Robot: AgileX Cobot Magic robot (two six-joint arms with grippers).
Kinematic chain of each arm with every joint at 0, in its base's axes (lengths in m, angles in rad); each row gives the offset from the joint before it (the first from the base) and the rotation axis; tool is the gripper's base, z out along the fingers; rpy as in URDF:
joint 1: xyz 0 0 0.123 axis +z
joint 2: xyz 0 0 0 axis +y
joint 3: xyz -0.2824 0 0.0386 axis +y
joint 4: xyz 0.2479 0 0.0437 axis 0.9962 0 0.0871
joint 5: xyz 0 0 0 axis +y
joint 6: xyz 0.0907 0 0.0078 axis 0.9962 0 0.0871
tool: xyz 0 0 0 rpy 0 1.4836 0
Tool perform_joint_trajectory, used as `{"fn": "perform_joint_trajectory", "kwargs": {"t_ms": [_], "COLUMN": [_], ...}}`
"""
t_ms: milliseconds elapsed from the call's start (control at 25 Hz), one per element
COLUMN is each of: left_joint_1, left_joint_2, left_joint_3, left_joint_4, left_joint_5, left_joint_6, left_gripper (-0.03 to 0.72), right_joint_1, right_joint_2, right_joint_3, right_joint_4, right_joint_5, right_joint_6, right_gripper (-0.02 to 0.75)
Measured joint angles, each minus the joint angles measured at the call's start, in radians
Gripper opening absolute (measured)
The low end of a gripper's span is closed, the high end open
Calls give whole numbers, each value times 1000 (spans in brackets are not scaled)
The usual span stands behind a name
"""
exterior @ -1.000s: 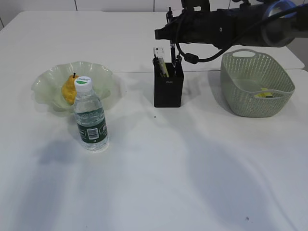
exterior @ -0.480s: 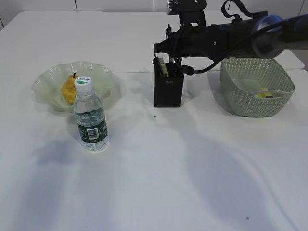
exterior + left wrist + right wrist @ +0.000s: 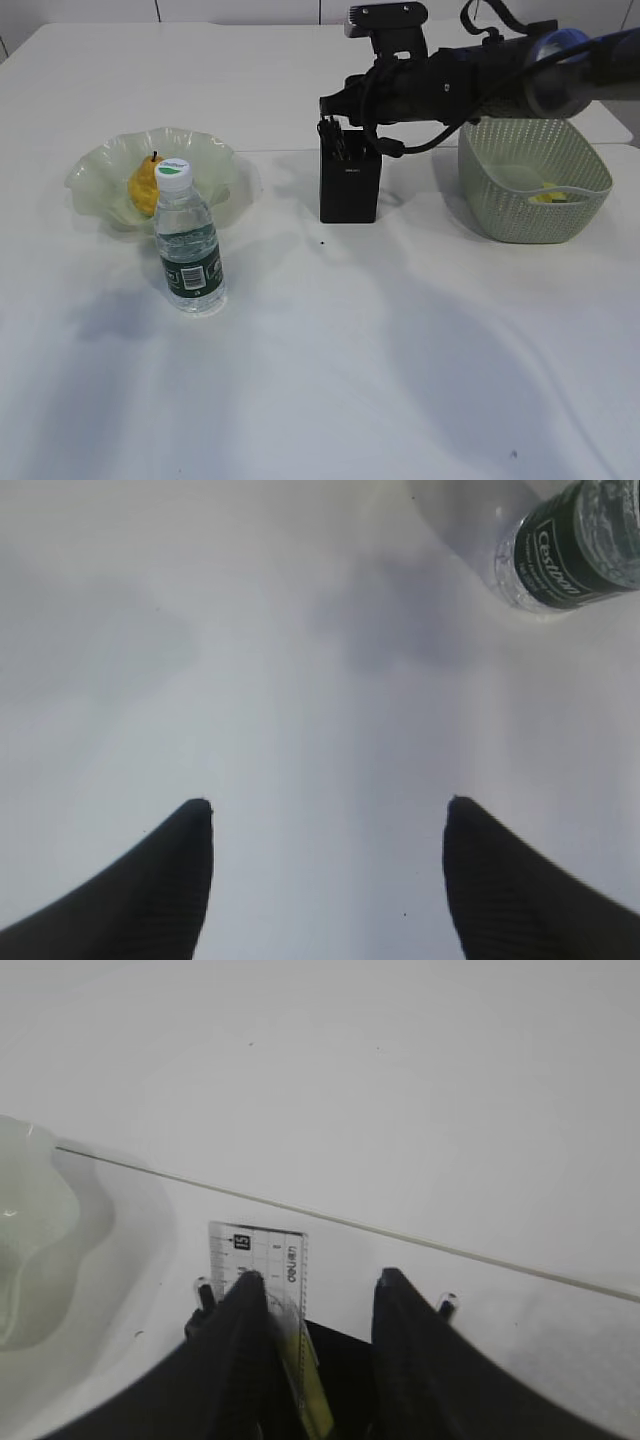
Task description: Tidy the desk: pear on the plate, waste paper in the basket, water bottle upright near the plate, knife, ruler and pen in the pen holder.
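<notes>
The yellow pear [image 3: 145, 186] lies on the pale green plate [image 3: 100, 160]. The water bottle [image 3: 188, 240] stands upright in front of the plate; its label also shows in the left wrist view [image 3: 570, 545]. The black pen holder [image 3: 349, 187] holds the clear ruler [image 3: 270, 1255], the yellow knife [image 3: 315, 1395] and two pens [image 3: 203, 1290]. My right gripper [image 3: 318, 1278] is open right above the holder, with the ruler beside its left finger. It also shows in the exterior view [image 3: 335, 112]. My left gripper [image 3: 325, 802] is open and empty over bare table.
The green basket [image 3: 530, 215] stands right of the pen holder with yellow waste paper [image 3: 548, 196] inside. My right arm reaches across above the basket's far rim. A seam between two table tops [image 3: 400, 1235] runs behind the holder.
My right arm has come down onto the pen holder. The ruler and pens that stood clear above the holder's rim are now mostly hidden behind the gripper.
</notes>
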Motion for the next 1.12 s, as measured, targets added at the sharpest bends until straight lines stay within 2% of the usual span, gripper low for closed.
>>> {"fn": "perform_joint_trajectory", "kwargs": {"t_ms": [160, 280, 640, 880, 960, 1120], "left_joint_1": [0, 0, 0, 0, 0, 0], "left_joint_2": [0, 0, 0, 0, 0, 0], "left_joint_3": [0, 0, 0, 0, 0, 0], "left_joint_4": [0, 0, 0, 0, 2, 32], "left_joint_5": [-2, -2, 9, 28, 48, 89], "left_joint_6": [0, 0, 0, 0, 0, 0], "left_gripper": [510, 510, 510, 510, 510, 510], "right_joint_1": [0, 0, 0, 0, 0, -10], "right_joint_2": [-58, -122, -306, -391, -404, -455], "right_joint_3": [0, 0, 0, 0, 4, 99], "right_joint_4": [8, 8, -4, -80, -94, -100], "right_joint_5": [56, 156, 702, 1049, 1110, 1129], "right_joint_6": [0, 0, -61, -114, -116, -117], "right_gripper": [274, 274, 274, 274, 274, 274]}}
